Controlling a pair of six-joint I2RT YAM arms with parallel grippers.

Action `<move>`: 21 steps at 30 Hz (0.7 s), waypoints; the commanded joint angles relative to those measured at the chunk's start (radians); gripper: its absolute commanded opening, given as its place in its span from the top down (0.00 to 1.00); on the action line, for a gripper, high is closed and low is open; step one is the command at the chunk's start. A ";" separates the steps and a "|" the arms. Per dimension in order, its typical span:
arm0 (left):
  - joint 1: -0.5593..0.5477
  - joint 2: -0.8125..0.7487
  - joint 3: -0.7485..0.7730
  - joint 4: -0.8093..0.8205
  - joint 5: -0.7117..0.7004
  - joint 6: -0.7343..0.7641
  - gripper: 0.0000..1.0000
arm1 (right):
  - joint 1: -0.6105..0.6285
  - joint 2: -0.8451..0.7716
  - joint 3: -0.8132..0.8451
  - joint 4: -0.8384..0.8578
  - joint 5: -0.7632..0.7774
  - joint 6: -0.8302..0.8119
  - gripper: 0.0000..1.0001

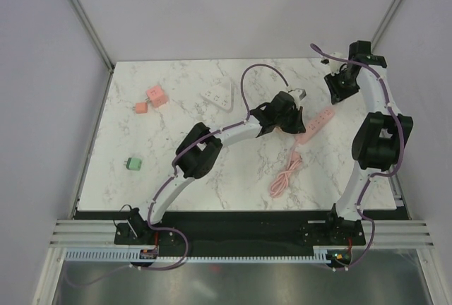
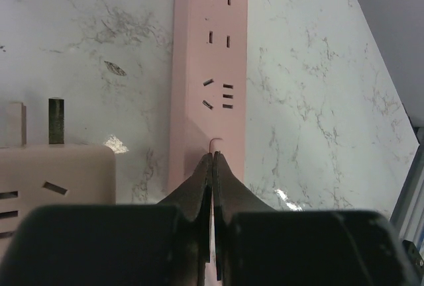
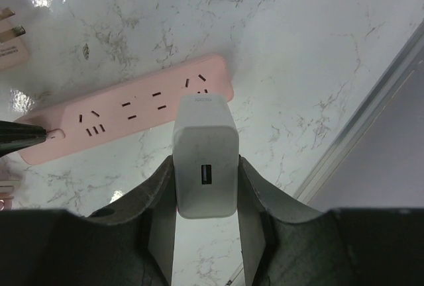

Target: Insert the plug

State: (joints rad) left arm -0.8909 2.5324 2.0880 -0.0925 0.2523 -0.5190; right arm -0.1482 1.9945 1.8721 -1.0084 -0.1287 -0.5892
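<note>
I'm clamping my right gripper (image 3: 205, 183) around the white plug (image 3: 205, 137), that arm arching up high with the wrist tipping down over the far end of the pink power strip (image 3: 132, 117); my left gripper (image 2: 212, 167) is pinching fully closed on nothing, tips right at the strip's near end, that arm stretching across the marble table (image 1: 176, 178) with the elbow bent.

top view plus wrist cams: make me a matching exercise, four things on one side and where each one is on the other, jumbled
1 power strip
2 charger
3 coiled cable
4 triangular socket

a held by the right gripper
b far side, left of both grippers
c shut left gripper at its end
d on the table, nearest its near edge

Pairs: 1-c; 2-a; 3-d; 4-b
</note>
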 commanded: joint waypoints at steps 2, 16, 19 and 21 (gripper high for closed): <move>-0.011 0.037 0.046 0.024 -0.018 -0.012 0.97 | -0.004 0.020 -0.010 0.004 -0.077 -0.061 1.00; -0.016 0.060 0.049 -0.010 -0.039 0.016 0.98 | -0.086 0.021 -0.097 0.021 -0.209 -0.244 1.00; -0.016 0.060 0.053 -0.018 -0.045 0.028 0.98 | -0.096 0.033 -0.105 0.030 -0.206 -0.268 1.00; -0.016 0.058 0.053 -0.023 -0.053 0.039 0.98 | -0.108 0.044 -0.103 0.036 -0.216 -0.277 1.00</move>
State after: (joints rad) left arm -0.8967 2.5595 2.1162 -0.0799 0.2367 -0.5186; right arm -0.2478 2.0178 1.7695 -0.9997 -0.2913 -0.8062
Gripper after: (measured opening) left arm 0.025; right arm 0.425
